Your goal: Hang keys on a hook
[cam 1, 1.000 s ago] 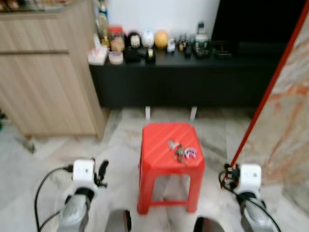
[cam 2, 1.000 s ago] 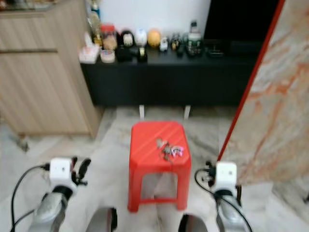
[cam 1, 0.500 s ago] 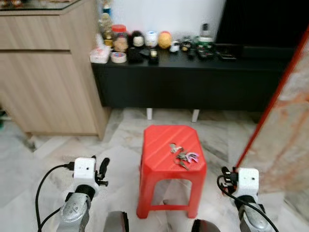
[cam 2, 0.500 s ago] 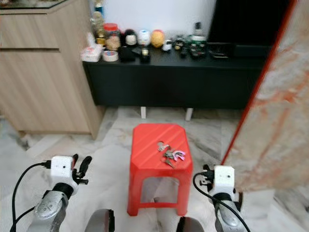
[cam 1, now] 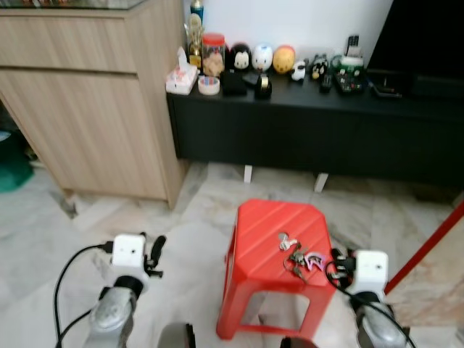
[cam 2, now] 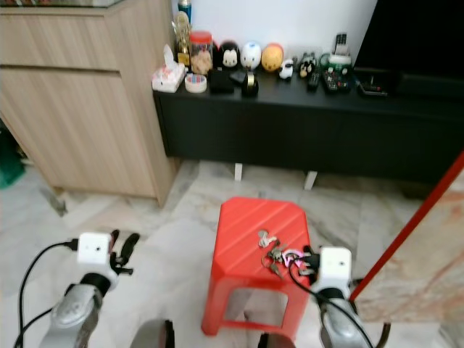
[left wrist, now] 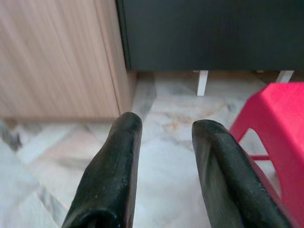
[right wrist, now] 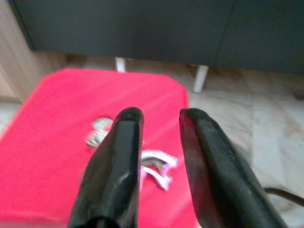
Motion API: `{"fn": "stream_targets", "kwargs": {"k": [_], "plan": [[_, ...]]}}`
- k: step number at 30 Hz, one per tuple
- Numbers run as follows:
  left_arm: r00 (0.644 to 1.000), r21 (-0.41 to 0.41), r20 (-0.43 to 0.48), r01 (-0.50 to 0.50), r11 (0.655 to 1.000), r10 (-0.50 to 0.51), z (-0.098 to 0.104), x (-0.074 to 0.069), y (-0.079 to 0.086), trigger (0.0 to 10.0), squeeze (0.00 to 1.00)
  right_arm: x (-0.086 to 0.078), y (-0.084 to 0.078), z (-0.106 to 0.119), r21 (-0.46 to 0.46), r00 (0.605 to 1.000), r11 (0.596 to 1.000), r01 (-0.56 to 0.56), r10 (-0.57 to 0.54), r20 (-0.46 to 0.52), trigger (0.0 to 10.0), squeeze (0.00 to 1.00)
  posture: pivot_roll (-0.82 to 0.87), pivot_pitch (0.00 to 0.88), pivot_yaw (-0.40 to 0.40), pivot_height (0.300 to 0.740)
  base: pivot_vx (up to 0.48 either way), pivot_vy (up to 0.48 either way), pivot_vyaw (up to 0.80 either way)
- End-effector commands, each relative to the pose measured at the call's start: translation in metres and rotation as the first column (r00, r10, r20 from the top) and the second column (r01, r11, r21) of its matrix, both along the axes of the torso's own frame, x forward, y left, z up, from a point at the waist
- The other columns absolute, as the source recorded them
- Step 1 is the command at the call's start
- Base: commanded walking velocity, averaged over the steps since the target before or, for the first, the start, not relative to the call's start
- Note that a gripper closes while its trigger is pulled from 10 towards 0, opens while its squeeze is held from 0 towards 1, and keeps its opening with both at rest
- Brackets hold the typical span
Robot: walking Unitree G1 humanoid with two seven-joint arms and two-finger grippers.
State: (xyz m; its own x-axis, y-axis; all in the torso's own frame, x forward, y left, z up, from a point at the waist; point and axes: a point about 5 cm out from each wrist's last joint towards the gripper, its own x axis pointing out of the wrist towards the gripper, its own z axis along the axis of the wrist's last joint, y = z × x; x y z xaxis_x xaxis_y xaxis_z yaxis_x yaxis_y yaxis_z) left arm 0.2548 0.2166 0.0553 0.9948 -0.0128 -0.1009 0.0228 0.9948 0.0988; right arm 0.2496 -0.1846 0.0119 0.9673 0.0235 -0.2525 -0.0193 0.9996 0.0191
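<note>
My right claw (right wrist: 159, 118) hangs empty, fingers a narrow gap apart, over the near edge of the red stool (cam 1: 270, 239). Keys (right wrist: 154, 164) lie flat on the seat just beyond and below my fingertips, pink tag toward me, not yet touched. Left claw (left wrist: 164, 126) idle, fingers parted, out to the far side over marble floor (cam 1: 181, 232). Step in hand: reach for pickup. Next, I judge: lower, straddle the bunch, close. No hook spotted yet among the black sideboard (cam 1: 304, 123) clutter
</note>
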Motion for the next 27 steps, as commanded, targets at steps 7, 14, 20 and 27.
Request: {"fn": "stream_targets", "kwargs": {"k": [7, 14, 20, 27], "plan": [[0.999, -0.014, -0.002, 0.037, 0.999, -0.037, 0.0001, 0.0040, -0.0114, 10.0, 0.00, -0.0037, -0.0130, -0.0008, -0.019, 1.000, 1.000, 0.015, -0.015, -0.014, 10.0, 0.00, 0.06, 0.000, -0.050, 0.602, 0.275, 0.000, 0.41], [0.999, -0.011, -0.004, 0.038, 0.999, -0.038, -0.0005, 0.0035, -0.0111, 10.0, 0.00, -0.0043, -0.0141, -0.0025, -0.008, 0.999, 1.000, 0.022, -0.022, -0.027, 10.0, 0.00, 0.06, 0.000, -0.050, 0.602, 0.275, 0.000, 0.00], [0.999, -0.011, -0.004, 0.040, 0.999, -0.040, -0.0004, 0.0036, -0.0114, 10.0, 0.00, -0.0049, -0.0138, -0.0031, -0.011, 0.999, 1.000, 0.012, -0.012, -0.030, 10.0, 0.00, 0.06, 0.000, -0.047, 0.602, 0.277, 0.000, 0.00], [0.999, -0.005, 0.006, 0.041, 0.999, -0.041, 0.0011, 0.0043, -0.0109, 10.0, 0.00, -0.0075, -0.0150, -0.0055, 0.007, 0.999, 1.000, 0.008, -0.008, -0.048, 10.0, 0.00, 0.05, 0.000, -0.042, 0.602, 0.196, 0.000, 0.52]]}}
